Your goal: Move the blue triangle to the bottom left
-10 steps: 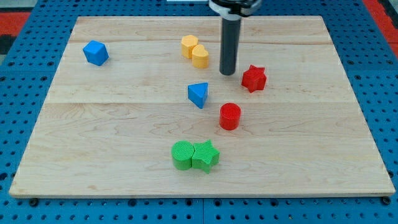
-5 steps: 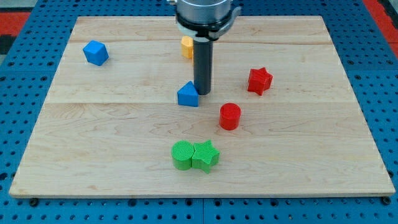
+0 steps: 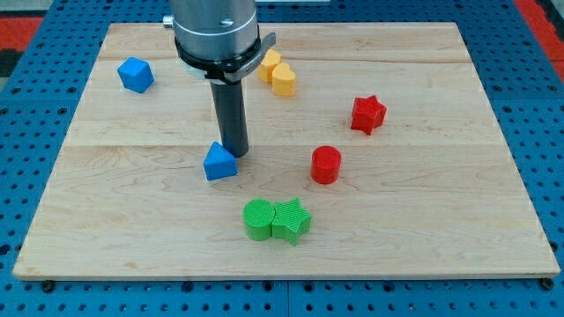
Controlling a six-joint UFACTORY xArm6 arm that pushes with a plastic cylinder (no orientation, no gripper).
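Note:
The blue triangle lies on the wooden board, a little left of the middle. My tip stands right against its upper right side, touching it. The dark rod rises from there to the grey arm head at the view's top.
A blue cube sits at the upper left. Two yellow blocks lie close together at the top middle. A red star and a red cylinder are on the right. A green cylinder and a green star touch each other near the bottom middle.
My tip has moved down and to the left, reaching the blue triangle and pushing it the same way. The red star shifted slightly right early on. Other blocks stayed put.

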